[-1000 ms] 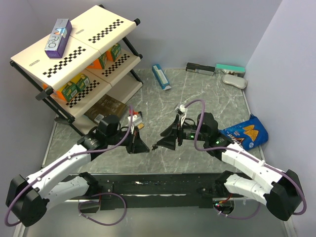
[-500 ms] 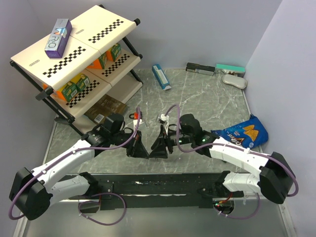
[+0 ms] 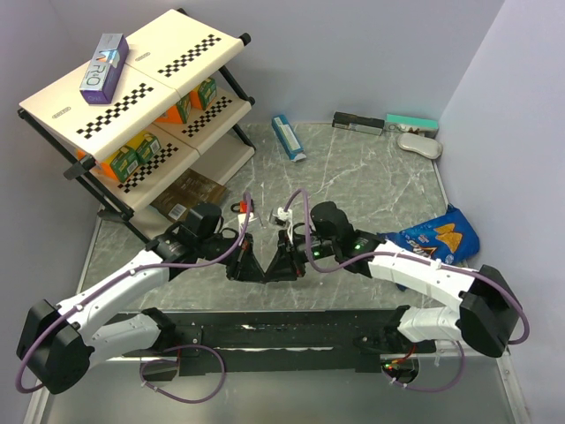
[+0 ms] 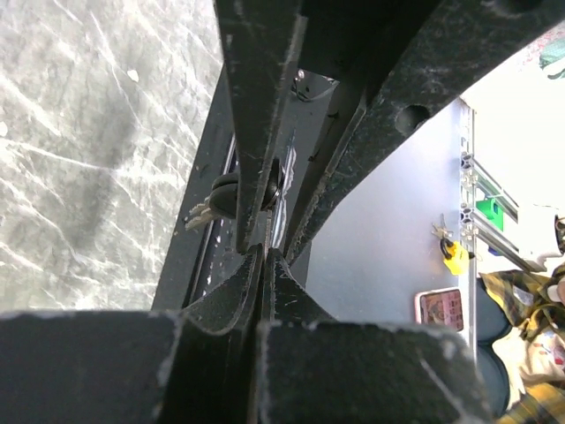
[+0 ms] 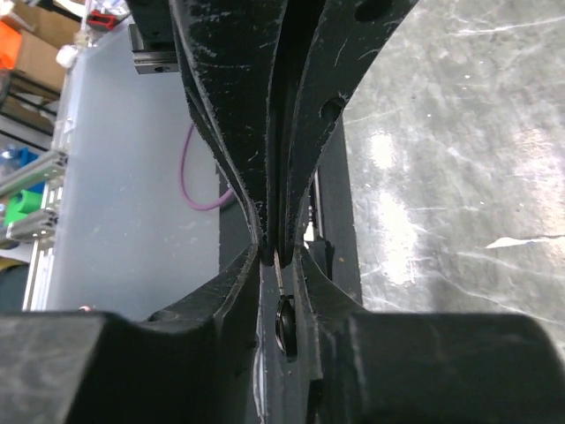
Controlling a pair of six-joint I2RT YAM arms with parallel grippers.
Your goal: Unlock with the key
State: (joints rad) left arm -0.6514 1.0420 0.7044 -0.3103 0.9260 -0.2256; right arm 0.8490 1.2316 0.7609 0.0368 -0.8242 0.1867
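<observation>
Two tools meet tip to tip over the surface (image 3: pixel 371 190) near its front edge. Your right tool (image 3: pixel 284 263) is closing on the key (image 4: pixel 221 196), black head between its fingers, blades poking out sideways. Your left tool (image 3: pixel 250 265) is pressed closed just beside it; whether it pinches a blade is unclear

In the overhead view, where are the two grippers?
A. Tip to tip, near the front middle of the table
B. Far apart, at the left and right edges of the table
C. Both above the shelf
A: the left gripper and the right gripper are tip to tip over the table, just beyond the arm bases and clear of the shelf.
</observation>
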